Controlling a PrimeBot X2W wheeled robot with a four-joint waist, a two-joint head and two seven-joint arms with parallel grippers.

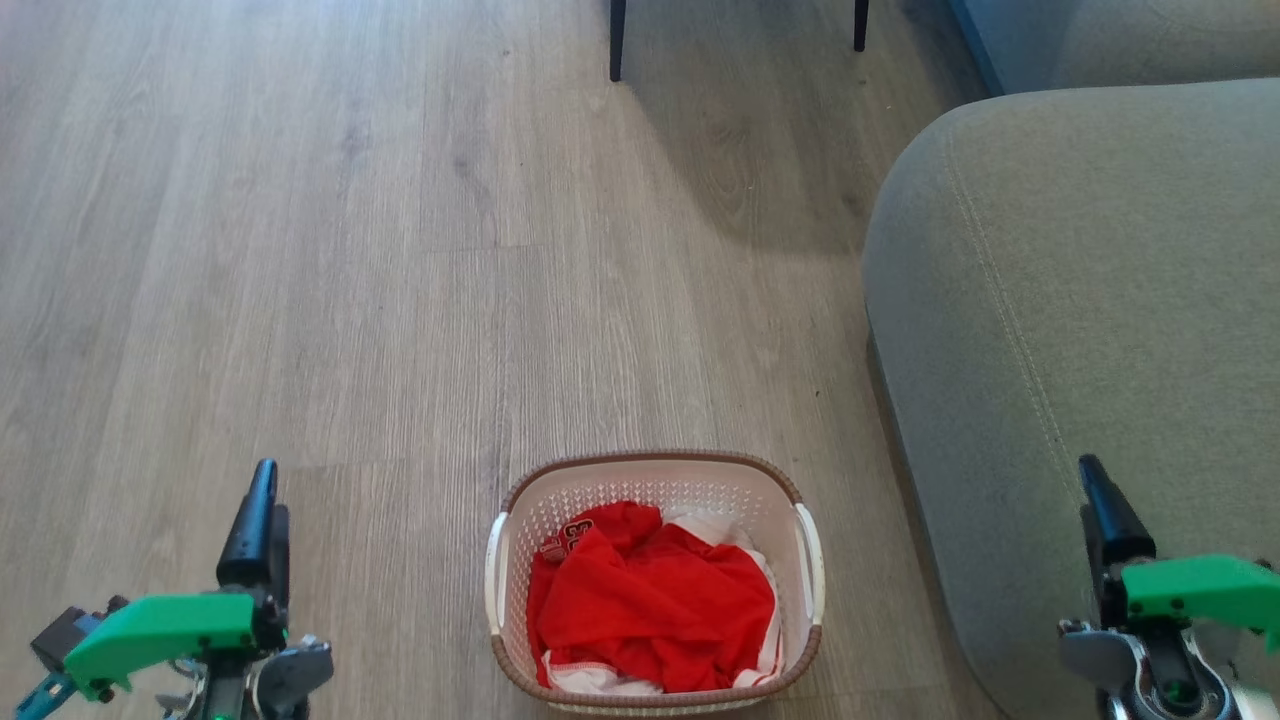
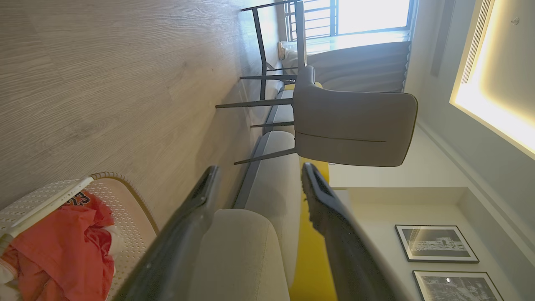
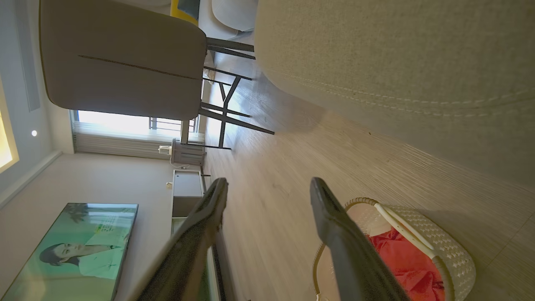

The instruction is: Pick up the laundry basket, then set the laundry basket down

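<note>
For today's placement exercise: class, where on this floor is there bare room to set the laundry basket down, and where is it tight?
Free: the wide floor left of the laundry basket and ahead of it, up to the chair legs. Crowded: the narrow strip between basket and sofa.

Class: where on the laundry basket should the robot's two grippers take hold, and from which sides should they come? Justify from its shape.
Probably the two white side handles: left gripper to the left handle, right gripper to the right handle, each coming in from its own side. The laundry basket sits upright between them, handles facing outward.
</note>
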